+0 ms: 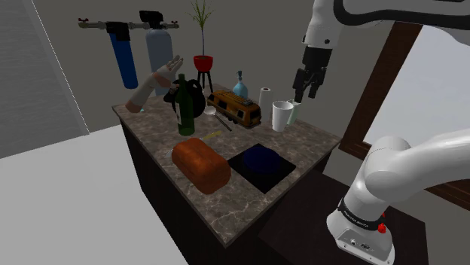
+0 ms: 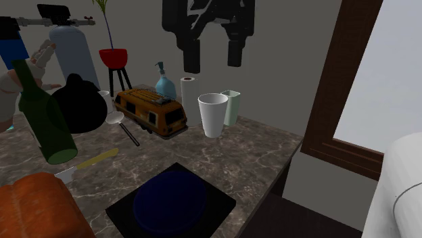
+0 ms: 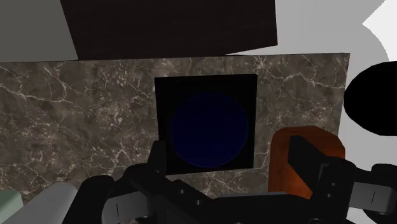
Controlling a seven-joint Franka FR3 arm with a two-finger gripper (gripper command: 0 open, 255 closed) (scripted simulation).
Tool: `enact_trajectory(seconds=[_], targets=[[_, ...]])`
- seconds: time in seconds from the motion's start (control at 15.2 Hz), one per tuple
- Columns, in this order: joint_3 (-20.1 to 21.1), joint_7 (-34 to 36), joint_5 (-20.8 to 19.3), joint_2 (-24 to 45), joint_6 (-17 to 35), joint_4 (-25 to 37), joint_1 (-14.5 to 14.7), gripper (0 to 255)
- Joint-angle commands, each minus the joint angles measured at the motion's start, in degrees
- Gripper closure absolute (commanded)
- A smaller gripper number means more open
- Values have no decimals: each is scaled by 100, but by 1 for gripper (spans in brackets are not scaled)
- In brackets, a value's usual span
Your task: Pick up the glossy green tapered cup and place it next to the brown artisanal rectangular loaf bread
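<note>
Hovering spread and empty, the gripper (image 2: 214,59) hung high off to the side of the pale green cup (image 2: 232,106), untouched beside a white cup (image 2: 213,115), well apart from the brown loaf (image 1: 200,164), so grasp, carry and placement all lay ahead.

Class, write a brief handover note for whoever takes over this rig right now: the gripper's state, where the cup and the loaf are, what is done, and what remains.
Gripper: open and empty, hanging high off to the side of the two cups.
Pale green cup: upright on the marble counter, close behind the white cup, not grasped.
Brown loaf: lying further along the counter, beside the black mat.
Done: nothing yet, the gripper is not lined up over the cups.
Left: line up, descend, grasp the green cup without knocking the white one, carry it over, and set it next to the loaf.
</note>
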Motion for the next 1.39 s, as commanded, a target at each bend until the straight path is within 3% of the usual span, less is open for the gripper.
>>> enact_trajectory(seconds=[0.0, 0.73, 1.32], targets=[[0, 0, 0, 0, 0, 0, 0, 0], [-1187, -1259, -704, 1223, 1125, 134, -314, 0], [-2134, -2334, -743, 2726, 1953, 857, -416, 0]])
